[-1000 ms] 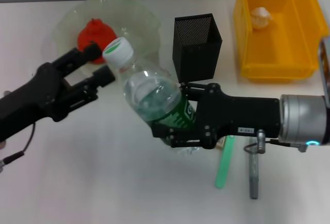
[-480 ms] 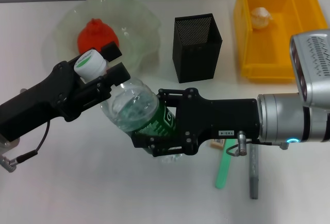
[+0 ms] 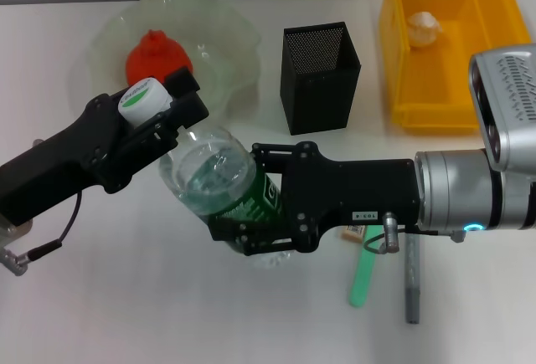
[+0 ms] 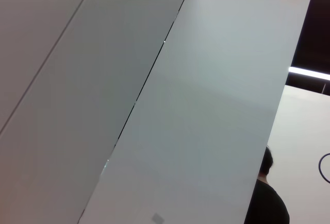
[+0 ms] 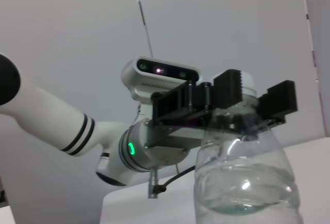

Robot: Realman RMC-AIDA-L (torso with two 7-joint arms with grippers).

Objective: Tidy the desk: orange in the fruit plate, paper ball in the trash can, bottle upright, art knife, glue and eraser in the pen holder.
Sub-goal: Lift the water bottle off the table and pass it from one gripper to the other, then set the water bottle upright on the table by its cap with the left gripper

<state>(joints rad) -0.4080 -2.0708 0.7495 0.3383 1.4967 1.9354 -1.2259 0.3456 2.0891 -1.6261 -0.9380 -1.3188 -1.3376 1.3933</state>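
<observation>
Right gripper (image 3: 251, 226): one. It is closed around the bottle's green label, low on the bottle, above the middle of the table.
Left gripper (image 3: 172, 105): one. Its two black fingers (image 5: 229, 87) are on both sides of the bottle's cap and neck, squeezing there.
Bottle (image 3: 213, 171): one. It is clear plastic with some water inside and a white cap (image 3: 141, 100) with a green mark. It leans, with the cap pointing toward the fruit plate. Both grippers hold it.
Fruit plate (image 3: 230, 33): one, pale green glass with a wavy rim, at the far left of the table.
Orange (image 3: 155, 54): one, red-orange, sitting in the fruit plate.
Pen holder (image 3: 322, 79): one, a black mesh box, standing upright between the fruit plate and the trash can.
Trash can (image 3: 435, 113): one, bright yellow, at the far right.
Paper ball (image 3: 423, 27): one, whitish, lying inside the trash can.
Eraser (image 3: 353, 232): one, small and beige, peeking out just under the right arm.
Green stick (image 3: 363, 276): one, lying on the table near the eraser.
Gray pen-shaped thing (image 3: 410, 284): one, lying beside the green stick.
Table (image 3: 126, 297): one, white.
</observation>
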